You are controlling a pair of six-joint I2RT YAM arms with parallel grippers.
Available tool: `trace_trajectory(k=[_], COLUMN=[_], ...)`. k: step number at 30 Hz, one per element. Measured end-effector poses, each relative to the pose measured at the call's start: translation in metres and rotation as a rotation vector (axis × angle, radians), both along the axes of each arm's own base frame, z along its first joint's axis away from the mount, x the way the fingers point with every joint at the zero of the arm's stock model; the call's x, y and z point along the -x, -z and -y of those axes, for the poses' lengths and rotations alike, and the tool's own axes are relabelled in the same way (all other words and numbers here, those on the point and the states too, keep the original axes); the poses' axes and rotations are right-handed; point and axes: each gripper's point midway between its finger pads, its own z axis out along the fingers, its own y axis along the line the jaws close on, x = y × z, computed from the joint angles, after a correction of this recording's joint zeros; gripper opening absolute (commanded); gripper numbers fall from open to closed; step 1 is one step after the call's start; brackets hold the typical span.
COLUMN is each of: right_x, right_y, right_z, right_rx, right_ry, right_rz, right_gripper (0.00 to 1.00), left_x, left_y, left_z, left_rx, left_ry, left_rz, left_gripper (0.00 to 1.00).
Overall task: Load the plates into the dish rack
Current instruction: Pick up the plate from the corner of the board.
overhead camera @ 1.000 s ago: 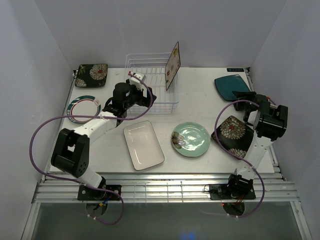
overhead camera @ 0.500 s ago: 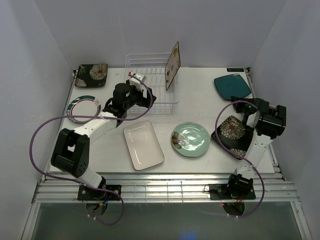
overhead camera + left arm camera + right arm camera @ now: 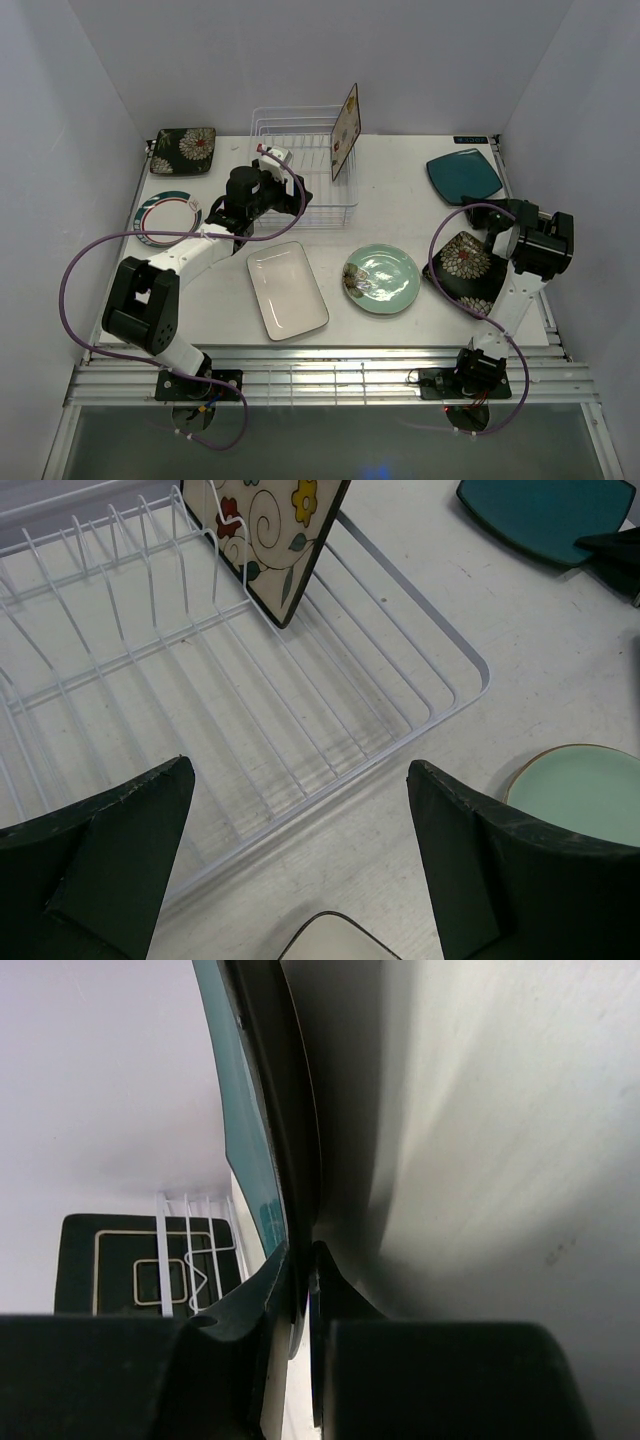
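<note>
My right gripper (image 3: 478,207) (image 3: 300,1280) is shut on the near edge of the teal square plate (image 3: 465,172) (image 3: 245,1110) at the table's back right. The left gripper (image 3: 285,190) (image 3: 300,780) hangs open and empty over the front rim of the white wire dish rack (image 3: 305,165) (image 3: 250,680). A cream floral plate (image 3: 346,130) (image 3: 270,530) stands upright in the rack's right end. On the table lie a white rectangular plate (image 3: 287,290), a mint-green round plate (image 3: 381,280) (image 3: 585,790) and a dark floral square plate (image 3: 465,265).
A second dark floral plate (image 3: 185,150) lies in the back left corner. A white green-rimmed round plate (image 3: 165,215) sits near the left wall. White walls close in the table on three sides. Purple cables loop beside both arms.
My right gripper has closed onto the teal plate's near edge, and the plate has shifted slightly. The left arm has not moved.
</note>
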Motion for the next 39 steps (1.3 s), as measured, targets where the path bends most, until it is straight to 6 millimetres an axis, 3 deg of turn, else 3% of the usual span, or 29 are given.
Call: trace_trajectory(k=[9,14,24,30,36,39], right_x=[0.019,0.023,0.038,0.052,0.066,0.073], right_y=[-0.008,-0.027,-0.084,-0.131,-0.188,-0.205], right_z=[-0.016,-0.025,-0.040,-0.051,-0.086,-0.102], right_rx=[0.076,0.120,0.191,0.295,0.462,0.522], right_ry=[-0.037,-0.061,-0.083,-0.083,-0.106,-0.122], right_rz=[0.024,0.067,0.184,0.257,0.339,0.364], right_gripper=[0.08,0.08,0.08,0.08,0.08,0.08], left_x=[-0.001,-0.001,-0.001,-0.002,-0.003,-0.004], left_y=[-0.001,-0.001,-0.002,-0.002,-0.002,-0.002], left_z=[0.000,0.000,0.000,0.000,-0.003,-0.004], left_rx=[-0.002,-0.003,0.000,-0.001,-0.005,-0.007], left_ry=[-0.001,-0.001,-0.001,-0.003,-0.020,-0.026], left_rz=[0.006,0.006,0.012,0.014,0.019,0.019], left_gripper=[0.98,0.98,0.98,0.98,0.98,0.98])
